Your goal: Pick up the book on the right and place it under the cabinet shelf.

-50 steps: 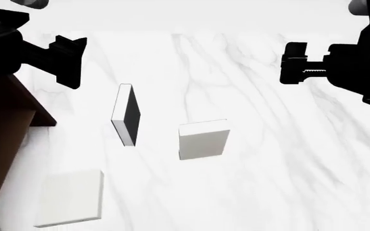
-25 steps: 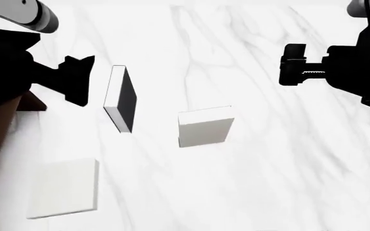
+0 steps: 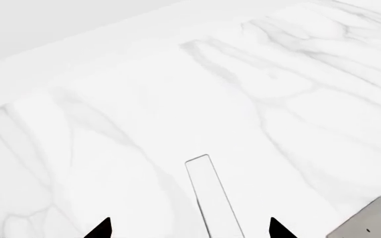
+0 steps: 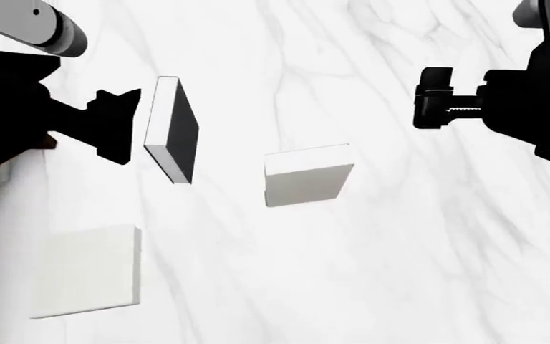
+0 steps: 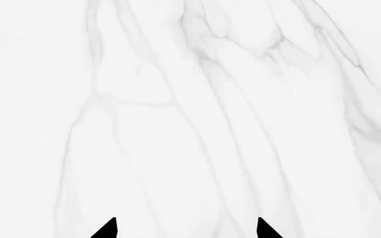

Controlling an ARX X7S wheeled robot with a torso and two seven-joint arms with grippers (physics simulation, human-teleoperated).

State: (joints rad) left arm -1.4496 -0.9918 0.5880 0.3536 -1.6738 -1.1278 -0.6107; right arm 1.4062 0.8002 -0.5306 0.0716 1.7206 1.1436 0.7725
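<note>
The book (image 4: pixel 309 184) stands on the marble table (image 4: pixel 428 251), rightmost of three, untouched. The black-faced book (image 4: pixel 172 140) stands beside the left gripper (image 4: pixel 122 122), spread wide and empty; the right gripper (image 4: pixel 432 97) gapes over bare marble.

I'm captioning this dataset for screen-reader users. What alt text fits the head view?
Three books stand or lie on a white marble table: a black-faced book upright beside the left tool, a plain grey book mid-table, and a flat white book at lower left. The right tool hovers over bare marble.
</note>
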